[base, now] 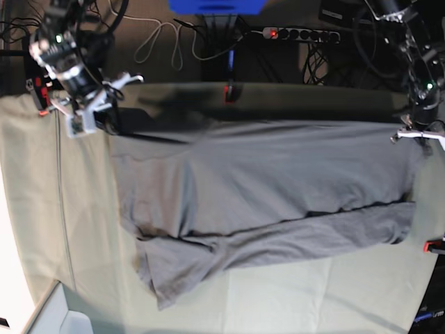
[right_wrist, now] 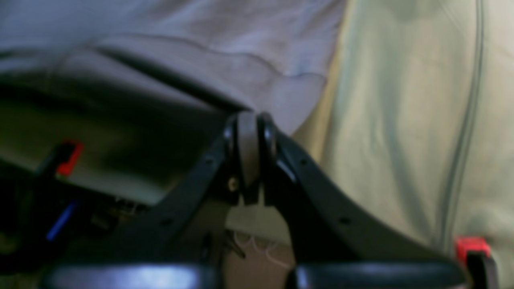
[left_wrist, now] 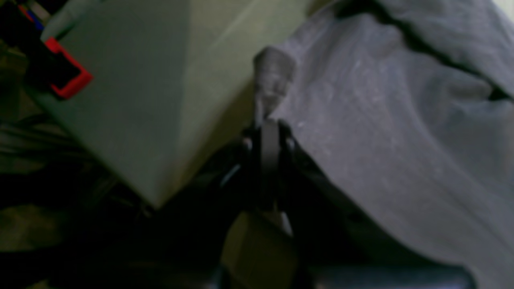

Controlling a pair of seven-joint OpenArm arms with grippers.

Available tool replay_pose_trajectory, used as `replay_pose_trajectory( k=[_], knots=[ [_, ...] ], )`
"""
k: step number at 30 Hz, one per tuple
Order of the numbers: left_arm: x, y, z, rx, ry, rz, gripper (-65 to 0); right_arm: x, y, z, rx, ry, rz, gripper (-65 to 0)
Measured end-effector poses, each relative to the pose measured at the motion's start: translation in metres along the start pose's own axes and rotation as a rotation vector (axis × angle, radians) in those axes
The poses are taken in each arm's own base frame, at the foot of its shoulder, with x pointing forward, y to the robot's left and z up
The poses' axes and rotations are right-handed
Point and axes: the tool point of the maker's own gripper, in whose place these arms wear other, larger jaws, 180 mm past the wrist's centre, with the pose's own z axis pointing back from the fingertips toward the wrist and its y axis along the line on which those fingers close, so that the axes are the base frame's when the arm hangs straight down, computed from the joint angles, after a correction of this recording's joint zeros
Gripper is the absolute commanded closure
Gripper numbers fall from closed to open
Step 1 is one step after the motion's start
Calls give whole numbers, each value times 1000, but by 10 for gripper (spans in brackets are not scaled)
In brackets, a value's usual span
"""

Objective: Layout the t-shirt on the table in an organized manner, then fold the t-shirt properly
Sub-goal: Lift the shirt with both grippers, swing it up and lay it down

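Base view: both the left fingers (left_wrist: pixel 267 124) and right fingers (right_wrist: pixel 251 116) are closed, seemingly pinching the shirt's (base: pixel 264 174) edge above the desk (base: pixel 90 223).

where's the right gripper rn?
Base view, upper left: the right gripper is shut on the t-shirt at the near-robot corner on its own side, inward of the red clamp on the table's edge.

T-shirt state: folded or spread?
Partly spread, not folded: the t-shirt lies broad but wrinkled, its far edge pinched by both grippers, left and right.
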Motion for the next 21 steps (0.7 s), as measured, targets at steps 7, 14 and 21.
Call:
replay_pose_trajectory(
  k=[7,14,21],
  knots=[
    [19,7,15,12,-59,0,-1,-22,-2,48,-42,-41,-133,0],
    [32,9,18,15,-93,-2,-1,-16,1,54,-33,-80,-170,0],
    [90,-47,7,-87,-221,20,-1,51,-13,17,-35,-239,-120,0]
  ],
)
